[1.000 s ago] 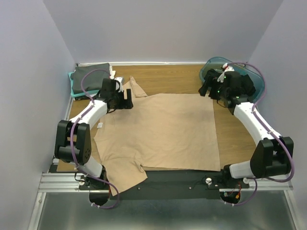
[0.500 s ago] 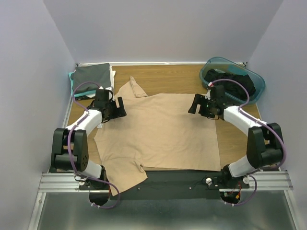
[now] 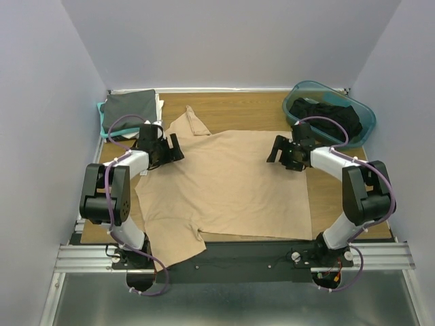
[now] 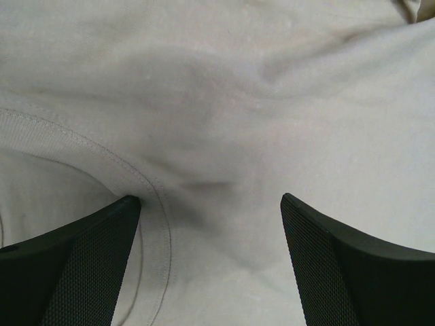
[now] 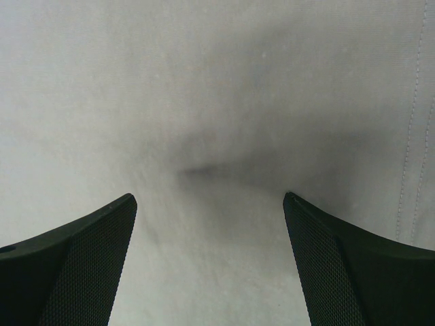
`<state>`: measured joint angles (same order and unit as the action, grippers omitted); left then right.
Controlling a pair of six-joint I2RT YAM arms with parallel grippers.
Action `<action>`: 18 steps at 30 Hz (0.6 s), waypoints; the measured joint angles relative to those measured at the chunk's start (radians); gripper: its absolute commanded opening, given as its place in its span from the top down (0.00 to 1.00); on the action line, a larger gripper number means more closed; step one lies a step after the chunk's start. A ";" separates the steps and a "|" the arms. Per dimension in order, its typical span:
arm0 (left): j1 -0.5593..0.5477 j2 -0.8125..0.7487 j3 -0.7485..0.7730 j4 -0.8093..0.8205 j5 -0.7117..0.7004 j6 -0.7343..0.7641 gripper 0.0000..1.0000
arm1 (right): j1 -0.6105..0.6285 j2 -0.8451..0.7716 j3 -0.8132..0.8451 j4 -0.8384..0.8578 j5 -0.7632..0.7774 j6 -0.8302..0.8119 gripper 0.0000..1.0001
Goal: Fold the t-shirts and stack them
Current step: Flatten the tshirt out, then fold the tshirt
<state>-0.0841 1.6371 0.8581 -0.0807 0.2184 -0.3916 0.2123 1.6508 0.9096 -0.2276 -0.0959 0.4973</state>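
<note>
A tan t-shirt (image 3: 228, 187) lies spread flat on the wooden table, one sleeve pointing to the back (image 3: 192, 122) and one hanging over the front edge. My left gripper (image 3: 172, 147) is low over its upper left part, open; the left wrist view shows tan cloth (image 4: 224, 122) and a stitched hem (image 4: 158, 204) between the wide-apart fingers (image 4: 68, 272). My right gripper (image 3: 276, 149) is low over the shirt's upper right part, also open, with plain cloth (image 5: 211, 102) between its fingers (image 5: 353, 272). Neither holds anything. Black t-shirts (image 3: 327, 113) fill the tub.
A teal plastic tub (image 3: 366, 119) stands at the back right. A folded pile with a dark grey shirt (image 3: 130, 104) on top sits in the back left corner. The shirt's hem seam (image 5: 412, 122) runs near the right finger.
The right arm left the tub and came down to the shirt's upper right part. The left arm dropped lower over the shirt's upper left. Both grippers stayed open.
</note>
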 measured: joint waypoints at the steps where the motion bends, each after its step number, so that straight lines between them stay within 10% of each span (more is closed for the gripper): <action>1: 0.000 0.018 0.014 0.014 0.006 0.000 0.08 | 0.000 0.006 0.006 0.001 0.009 0.002 0.04; 18: -0.001 0.289 0.344 0.005 0.090 0.001 0.09 | -0.048 0.192 0.246 -0.071 0.177 0.024 0.03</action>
<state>-0.0853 1.9259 1.2022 -0.0757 0.3084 -0.3908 0.1638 1.8431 1.1557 -0.2989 0.0811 0.5213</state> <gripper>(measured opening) 0.908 0.973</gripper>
